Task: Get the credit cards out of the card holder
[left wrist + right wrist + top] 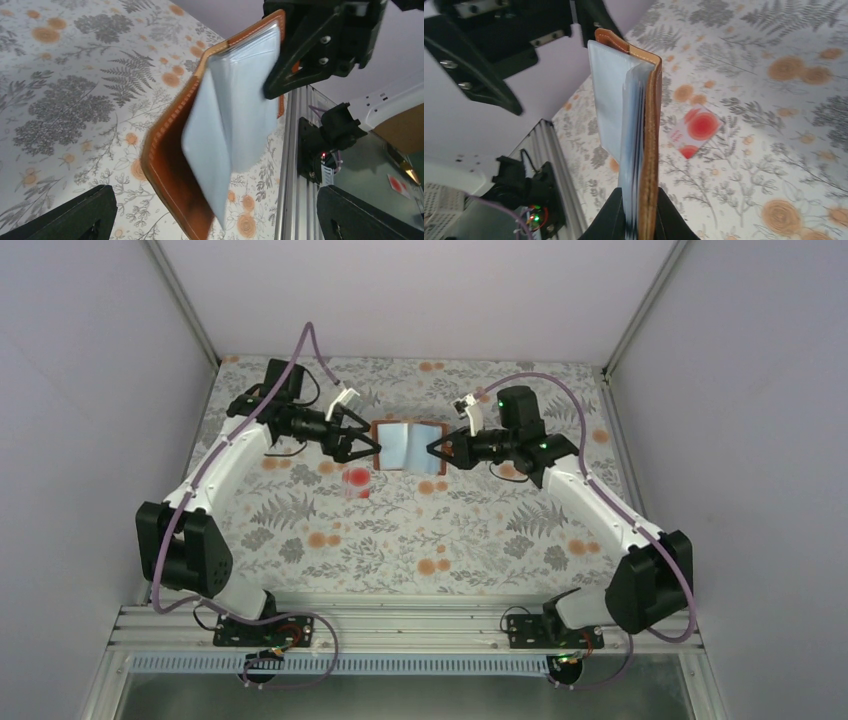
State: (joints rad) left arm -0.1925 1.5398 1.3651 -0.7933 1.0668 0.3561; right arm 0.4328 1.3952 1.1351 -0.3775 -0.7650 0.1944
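Between the two arms, at the far middle of the table: card holder [408, 445], brown leather, spread open and apparently held up off the cloth. Its covers run left to right and its spine runs near to far.

Plastic sleeves [235, 115]: grey-blue, fanned loose from the spine. Whether a card remains inside cannot be told.

Right gripper [438, 453]: clamped on the edge of the holder's right cover, carrying it.

Left gripper [358, 447]: fingers wide apart, holding nothing. The holder's left cover stands just ahead of it, in line with the gap and untouched. Judged the free hand for any pull on a sleeve or card, reaching rightward along the holder's length.

Pale card [694, 131], red round blotches: flat on the cloth, on the near side of the holder beyond its left edge, apart from both grippers.

Surface: tablecloth [480, 540], grey leaves and orange flowers.

Room: plain pale walls [80, 390] on three sides; metal rail [400, 625] at the near edge.
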